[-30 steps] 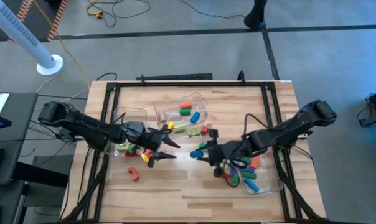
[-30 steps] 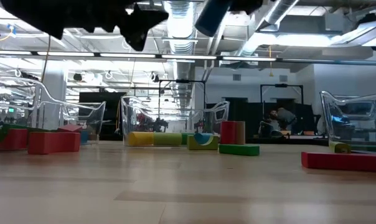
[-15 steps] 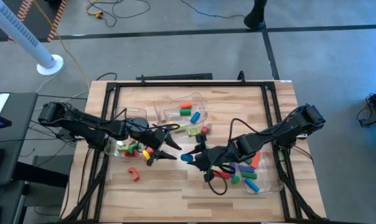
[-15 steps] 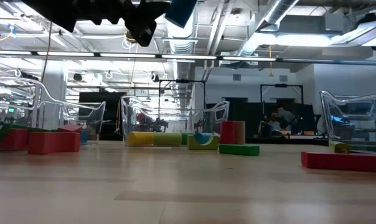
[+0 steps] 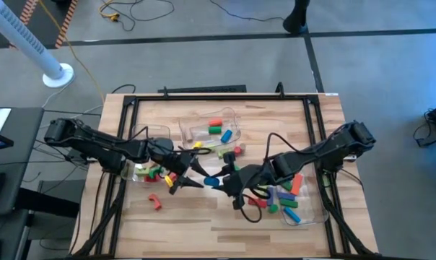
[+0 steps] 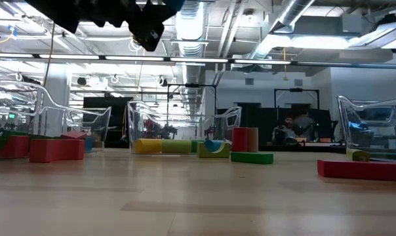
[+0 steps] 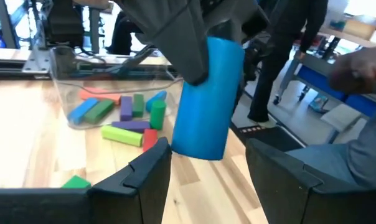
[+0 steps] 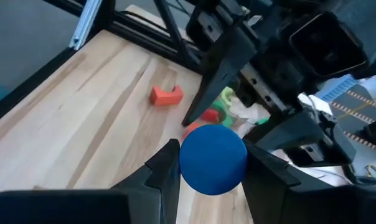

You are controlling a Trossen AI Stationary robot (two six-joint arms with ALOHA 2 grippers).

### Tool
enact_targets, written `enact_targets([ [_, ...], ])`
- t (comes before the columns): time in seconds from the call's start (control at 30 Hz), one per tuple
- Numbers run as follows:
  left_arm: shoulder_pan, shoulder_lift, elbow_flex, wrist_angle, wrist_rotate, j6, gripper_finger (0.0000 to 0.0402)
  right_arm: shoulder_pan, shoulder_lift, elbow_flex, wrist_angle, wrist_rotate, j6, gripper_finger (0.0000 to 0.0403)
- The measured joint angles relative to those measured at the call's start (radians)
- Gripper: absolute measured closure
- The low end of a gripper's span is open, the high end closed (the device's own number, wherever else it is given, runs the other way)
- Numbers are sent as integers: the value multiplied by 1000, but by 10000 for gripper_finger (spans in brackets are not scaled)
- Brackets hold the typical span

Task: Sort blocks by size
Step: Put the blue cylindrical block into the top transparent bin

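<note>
A blue cylinder block (image 5: 212,180) hangs over the table's middle with my right gripper (image 5: 224,180) shut on it. My left gripper (image 5: 198,173) faces it from the table's left and stands open. In the left wrist view the cylinder's free end (image 7: 199,146) comes down between the left gripper's (image 7: 206,171) two spread fingers, and I see no touch. Other blocks lie in three clear bins and on the table: an orange arch (image 5: 154,202), a red cylinder (image 6: 245,139) and a green bar (image 6: 252,157). My right gripper pinches the blue cylinder's round side (image 8: 187,163) between its two fingers, which lie along the cylinder. The fingers come slanting down from the table's right. The cylinder's round end (image 8: 213,158) sticks out past the fingertips toward the left gripper, clear of the table.
The clear bins stand at the left (image 5: 140,167), the far centre (image 5: 236,124) and the right (image 5: 315,206), each holding blocks. A black frame (image 5: 203,92) runs round the table top. A red bar (image 6: 362,169) and a red block (image 6: 57,149) lie on the wood.
My right gripper has carried the blue cylinder a little way toward the table's left, rising a little and rolling, until the cylinder's free end stands between the left gripper's open fingers. The left gripper has stayed roughly in place.
</note>
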Motion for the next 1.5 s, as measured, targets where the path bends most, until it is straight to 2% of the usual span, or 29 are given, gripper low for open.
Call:
enact_targets([
  [0.27, 0, 56, 1, 59, 27, -8, 200, -13, -1, 0, 34, -4, -13, 239],
  [0.57, 1, 153, 90, 62, 62, 10, 200, -20, -1, 0, 0, -16, 18, 239],
  [0.97, 5, 164, 157, -70, 51, 79, 201, -14, -1, 0, -65, -4, 46, 239],
  [1.07, 8, 164, 157, -72, 45, 87, 213, -16, -1, 0, -76, -4, 53, 239],
  [1.3, 17, 164, 157, -86, 44, 123, 272, -16, -1, -1, -81, -4, 64, 239],
  [1.5, 17, 163, 157, -100, 44, 129, 274, -19, -1, -1, -86, -4, 69, 236],
])
